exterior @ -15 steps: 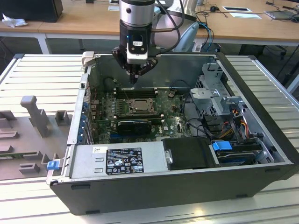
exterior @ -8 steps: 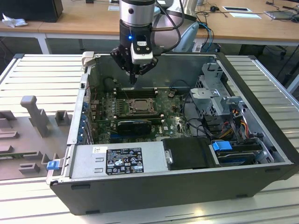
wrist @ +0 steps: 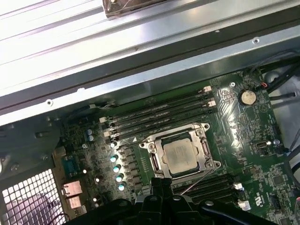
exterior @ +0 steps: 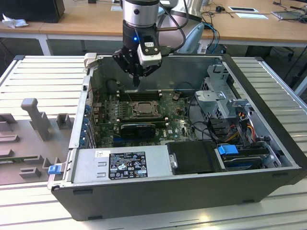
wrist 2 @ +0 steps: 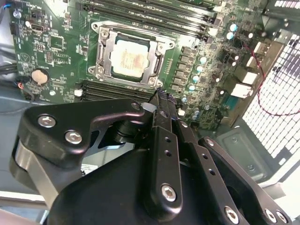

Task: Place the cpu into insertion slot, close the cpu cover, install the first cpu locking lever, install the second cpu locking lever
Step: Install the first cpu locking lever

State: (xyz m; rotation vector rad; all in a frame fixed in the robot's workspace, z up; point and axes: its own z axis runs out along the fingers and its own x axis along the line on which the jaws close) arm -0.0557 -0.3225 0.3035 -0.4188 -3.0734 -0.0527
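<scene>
CPU (wrist 2: pixel 129 58) seated in insertion slot (wrist 2: pixel 158 64) w/ cpu cover (wrist 2: pixel 107 49) down, gripper (wrist 2: pixel 161 96) clenched, empty, near socket edge; prob. lever-latching step, needs precise tip placement & firm push.

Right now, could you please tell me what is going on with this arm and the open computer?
A single robot arm is reaching into the open computer case. Its gripper hovers just above the motherboard, jaws shut and holding nothing. The cpu is already seated, and the cpu cover lies flat around it. The gripper's tip is over the socket edge next to the cpu.
</scene>
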